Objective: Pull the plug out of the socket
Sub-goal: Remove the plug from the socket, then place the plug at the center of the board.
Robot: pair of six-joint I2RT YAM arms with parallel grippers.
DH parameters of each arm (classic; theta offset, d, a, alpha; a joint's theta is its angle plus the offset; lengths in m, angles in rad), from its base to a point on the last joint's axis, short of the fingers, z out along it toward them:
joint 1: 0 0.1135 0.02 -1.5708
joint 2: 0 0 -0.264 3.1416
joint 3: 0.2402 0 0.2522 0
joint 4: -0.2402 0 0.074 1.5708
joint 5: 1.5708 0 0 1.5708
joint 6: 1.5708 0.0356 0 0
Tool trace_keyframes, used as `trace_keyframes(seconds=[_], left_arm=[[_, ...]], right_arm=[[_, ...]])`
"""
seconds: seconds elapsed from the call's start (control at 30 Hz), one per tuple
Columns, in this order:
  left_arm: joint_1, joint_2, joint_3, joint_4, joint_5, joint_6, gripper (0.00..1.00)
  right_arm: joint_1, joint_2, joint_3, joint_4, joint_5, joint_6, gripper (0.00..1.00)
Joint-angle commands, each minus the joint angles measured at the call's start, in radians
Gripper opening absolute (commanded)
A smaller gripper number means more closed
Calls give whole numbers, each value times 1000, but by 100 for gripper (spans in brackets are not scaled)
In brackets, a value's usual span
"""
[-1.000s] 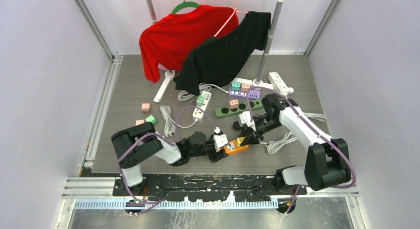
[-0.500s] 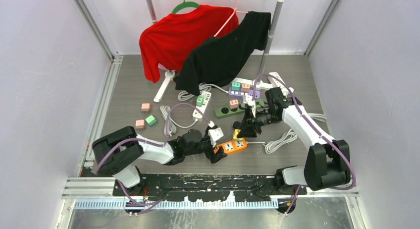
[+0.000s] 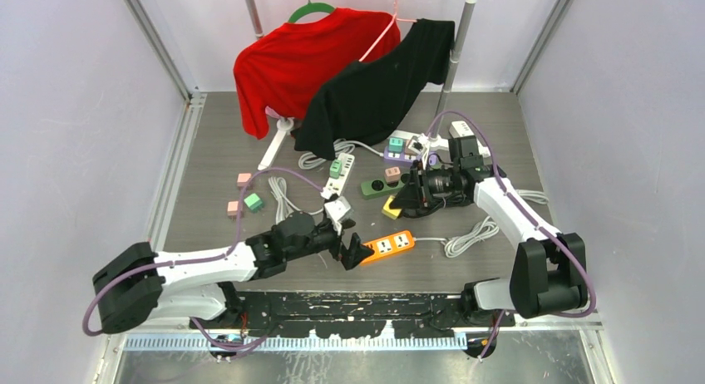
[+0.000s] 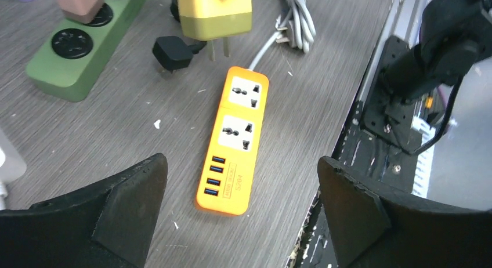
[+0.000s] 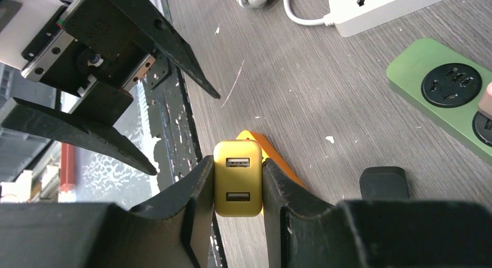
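Right wrist | yellow plug (image 5: pixel 237 189) pinched in right tool (image 5: pixel 238 162) | clear of orange socket (image 5: pixel 258 140)

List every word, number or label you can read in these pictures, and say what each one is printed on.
"S204" (first character uncertain): on the orange power strip, beside its USB ports, in the left wrist view.
Small boxed print next to it: too small to read.
Yellow charger and green power strip: no readable marking.
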Motion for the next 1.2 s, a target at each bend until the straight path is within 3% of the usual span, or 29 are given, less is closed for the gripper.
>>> trace_keyframes(seconds=[0.0, 0.2, 0.4, 0.6, 0.97, 1.17], left_arm=[[30, -78, 33, -112, -52, -142, 100], [46, -98, 83, -193, -73, -226, 100], [47, -51, 212, -417, -192, -285, 93], [27, 31, 358, -587, -227, -243, 90], [11, 206, 546, -608, -236, -157, 89], [-9, 312, 673, -694, -348, -200, 88]], right_arm=[[-7, 10, 1, 113, 5, 183, 1], [-5, 35, -11, 175, 10, 298, 1], [-6, 76, -5, 189, 6, 388, 1], [-5, 93, -6, 200, 13, 424, 1], [-5, 99, -7, 202, 18, 428, 1], [-5, 98, -6, 199, 16, 429, 1]])
